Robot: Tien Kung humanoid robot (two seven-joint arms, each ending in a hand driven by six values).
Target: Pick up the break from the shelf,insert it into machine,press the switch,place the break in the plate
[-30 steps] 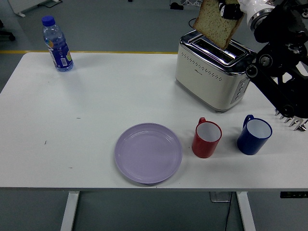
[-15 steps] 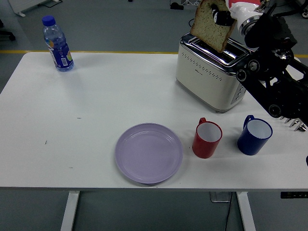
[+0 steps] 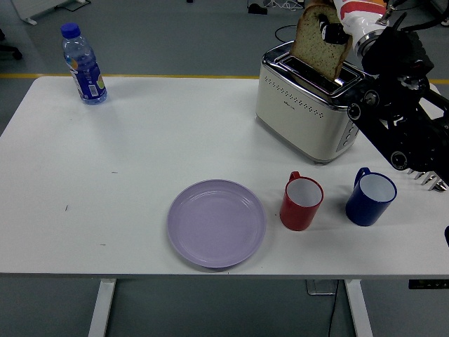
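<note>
My right hand is shut on a slice of brown bread and holds it tilted right above the slots of the cream and chrome toaster at the back right of the table. The slice's lower edge is at the top of a slot. The toaster's switches are on its right end face. A lilac plate lies empty near the front edge, left of the mugs. My right arm reaches in from the right edge. My left arm is out of view.
A red mug and a blue mug stand in front of the toaster, right of the plate. A water bottle with a blue cap stands at the back left. The table's far edge runs just behind the toaster.
My right hand has brought the bread down and a little to the right, from higher above the toaster to the top of its slots. Nothing else moved.
</note>
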